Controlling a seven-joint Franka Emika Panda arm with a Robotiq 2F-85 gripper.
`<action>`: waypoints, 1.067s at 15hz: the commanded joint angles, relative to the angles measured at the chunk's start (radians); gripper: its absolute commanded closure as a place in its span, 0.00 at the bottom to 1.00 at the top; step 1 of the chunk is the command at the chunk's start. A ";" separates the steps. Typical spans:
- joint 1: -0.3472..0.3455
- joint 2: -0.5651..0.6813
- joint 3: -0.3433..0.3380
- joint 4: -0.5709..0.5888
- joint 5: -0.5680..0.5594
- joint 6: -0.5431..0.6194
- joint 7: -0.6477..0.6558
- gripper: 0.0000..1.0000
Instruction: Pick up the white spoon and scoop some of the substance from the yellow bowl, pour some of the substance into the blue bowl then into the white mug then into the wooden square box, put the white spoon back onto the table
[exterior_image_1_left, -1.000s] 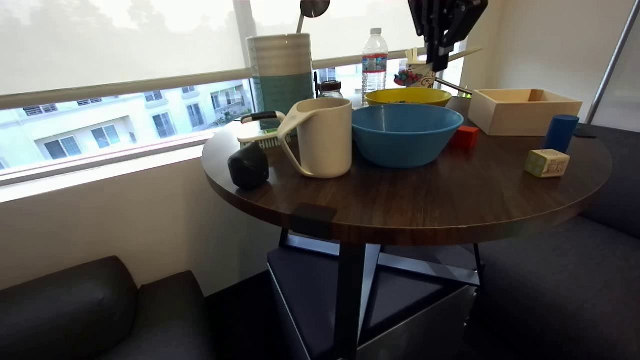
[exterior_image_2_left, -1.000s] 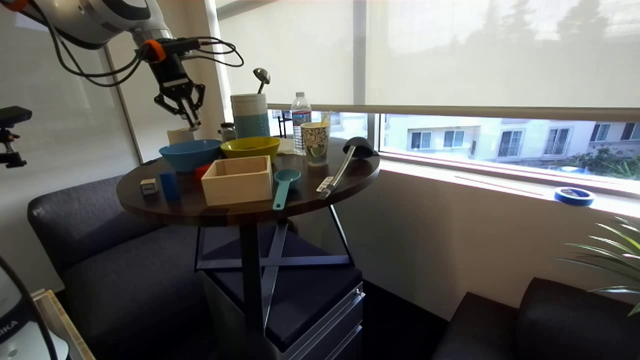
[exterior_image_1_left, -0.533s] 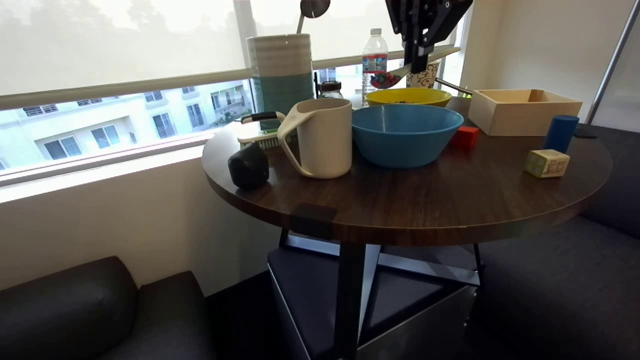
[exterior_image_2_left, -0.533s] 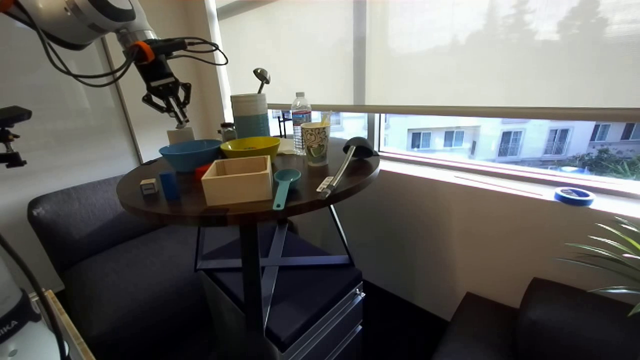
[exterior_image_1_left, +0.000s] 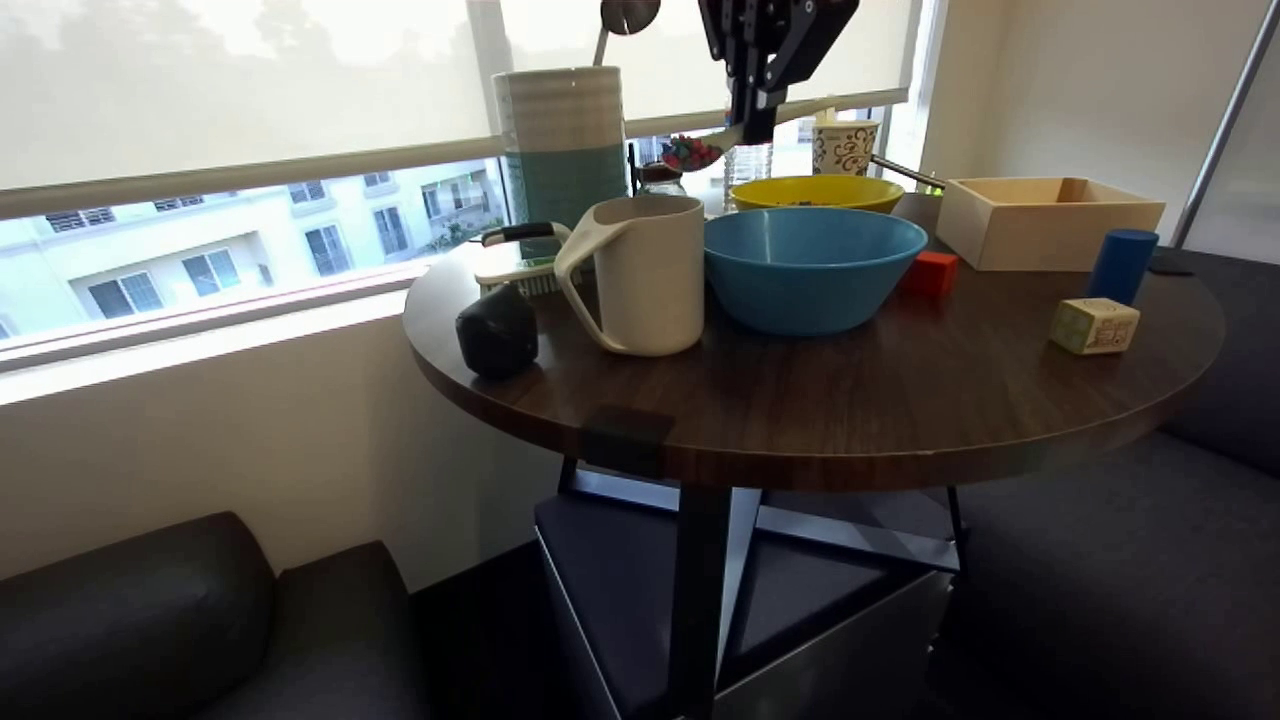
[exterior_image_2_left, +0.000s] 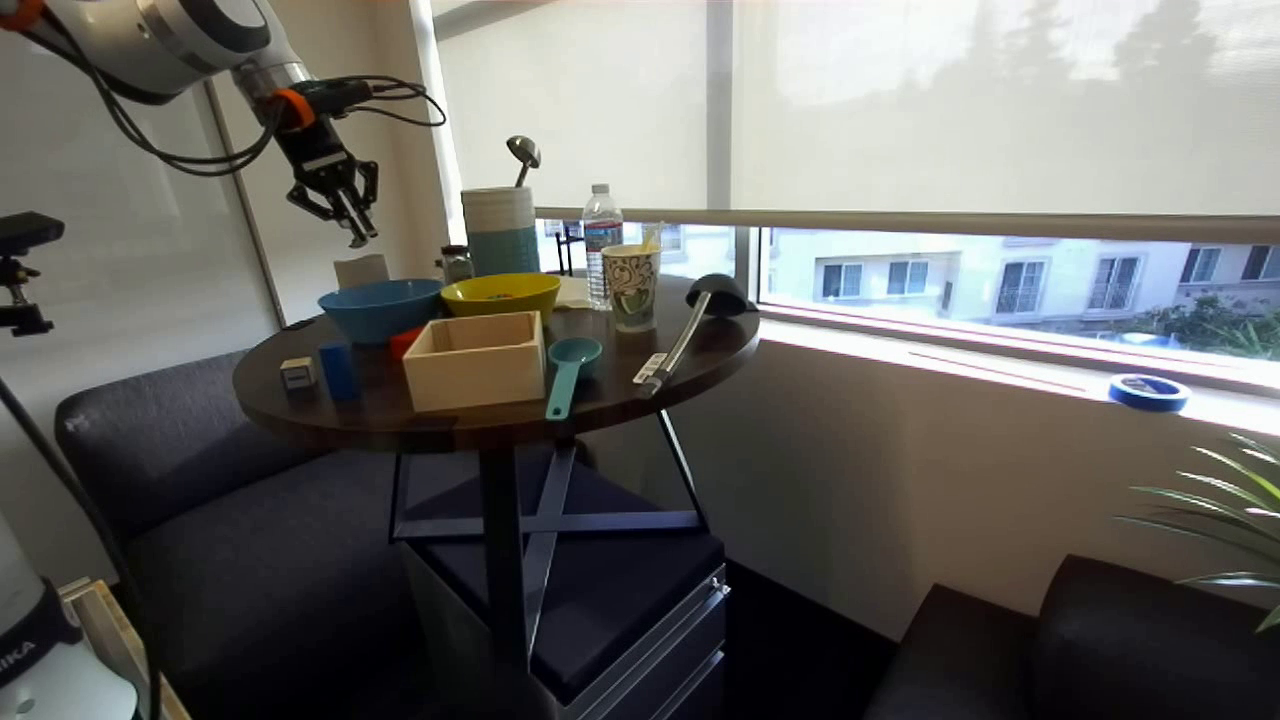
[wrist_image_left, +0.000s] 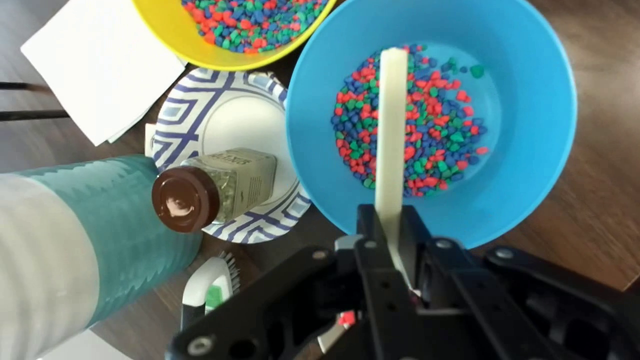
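In the wrist view the gripper (wrist_image_left: 390, 217) has its fingers pressed on the white spoon (wrist_image_left: 392, 130), whose straight, cream-pale handle juts out across the blue bowl (wrist_image_left: 542, 105); the scoop end is mostly hidden. This view alone shows the red, green and blue bits (wrist_image_left: 445, 117) on the blue bowl's floor. Up and left of that bowl, the yellow bowl (wrist_image_left: 225, 59) holds more of them; left of the blue bowl, a brown-capped jar (wrist_image_left: 227, 185) stands on a patterned plate (wrist_image_left: 240, 120), its label hard to read.

In an exterior view the spoon's oval end appears, heaped with bits, above and left of the blue bowl; it dips lower than the handle, which slants up to the right. The white mug (exterior_image_1_left: 660, 285) stands just left of the blue bowl, its looped handle turned away from it. Well to the bowl's right, a cube block (exterior_image_1_left: 1095, 327) bears print too small to read.

In an exterior view the arm's base (exterior_image_2_left: 60, 685) carries the letters "IKA"; the spoon cannot be made out. Right of the blue bowl and nearer the camera sits the wooden square box (exterior_image_2_left: 478, 378); farther right lies a black ladle (exterior_image_2_left: 716, 294) with an illegible white tag.
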 joint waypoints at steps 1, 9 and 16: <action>0.000 0.075 0.017 0.072 -0.027 0.006 0.005 0.97; 0.004 0.108 0.058 0.083 -0.173 0.006 -0.043 0.97; 0.014 0.098 0.083 0.068 -0.263 0.024 -0.112 0.97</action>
